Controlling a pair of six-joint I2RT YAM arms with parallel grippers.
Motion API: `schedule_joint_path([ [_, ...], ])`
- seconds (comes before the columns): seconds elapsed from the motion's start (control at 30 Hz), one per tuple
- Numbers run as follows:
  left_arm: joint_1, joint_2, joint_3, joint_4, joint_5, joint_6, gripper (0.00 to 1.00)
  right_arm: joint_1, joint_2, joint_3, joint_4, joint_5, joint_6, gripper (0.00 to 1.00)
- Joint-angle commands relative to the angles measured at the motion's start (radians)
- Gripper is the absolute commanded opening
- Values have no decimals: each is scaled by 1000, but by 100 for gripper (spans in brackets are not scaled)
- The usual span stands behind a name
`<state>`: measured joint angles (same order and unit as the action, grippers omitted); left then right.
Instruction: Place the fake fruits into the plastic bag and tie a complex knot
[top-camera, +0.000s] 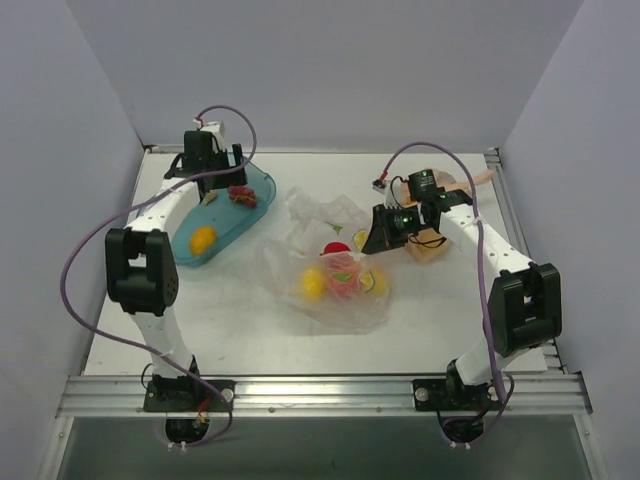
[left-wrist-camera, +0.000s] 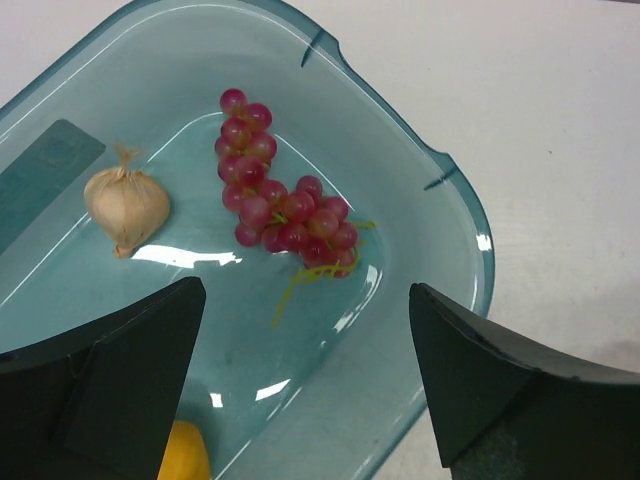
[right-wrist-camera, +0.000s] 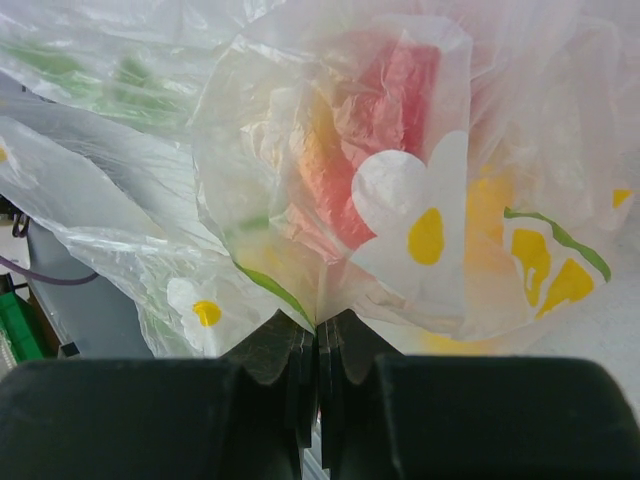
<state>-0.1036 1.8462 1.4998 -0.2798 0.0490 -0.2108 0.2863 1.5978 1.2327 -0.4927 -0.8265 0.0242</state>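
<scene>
Over the tray (left-wrist-camera: 462, 205), my left gripper (left-wrist-camera: 303, 330) hangs open above one grape bunch (left-wrist-camera: 280, 205), one garlic bulb (left-wrist-camera: 125, 208) and one yellow fruit (left-wrist-camera: 185, 455), while my right gripper (right-wrist-camera: 318, 335) clamps the plastic bag (right-wrist-camera: 330, 150).

Plastic bag (top-camera: 300, 215) lay crumpled just right of teal tray (left-wrist-camera: 470, 200); thin, clear, printed with white-and-yellow daisies; one fold pinched between closed fingers of right gripper (right-wrist-camera: 318, 345); through film showed lemon-yellow fruit (top-camera: 313, 284), red pieces (top-camera: 345, 285), green-rimmed slice (top-camera: 372, 280); inside tray lay second yellow fruit (top-camera: 203, 239), red grape bunch (left-wrist-camera: 285, 205), pale garlic-like bulb (left-wrist-camera: 126, 208), none touching.
</scene>
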Motion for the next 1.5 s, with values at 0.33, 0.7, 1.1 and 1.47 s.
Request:
schedule_joint_path([
  [0.33, -4, 320, 267, 37, -97, -39, 97, -13, 7, 41, -55, -26, -13, 0],
  [0.7, -50, 481, 428, -27, -239, 100, 97, -12, 13, 45, -55, -31, -13, 0],
  [1.1, -28, 440, 383, -174, -134, 171, 87, -13, -6, 40, -56, -14, -17, 0],
  [1.47, -8, 312, 333, -202, -11, 246, 62, -13, -10, 34, -58, -20, -17, 0],
])
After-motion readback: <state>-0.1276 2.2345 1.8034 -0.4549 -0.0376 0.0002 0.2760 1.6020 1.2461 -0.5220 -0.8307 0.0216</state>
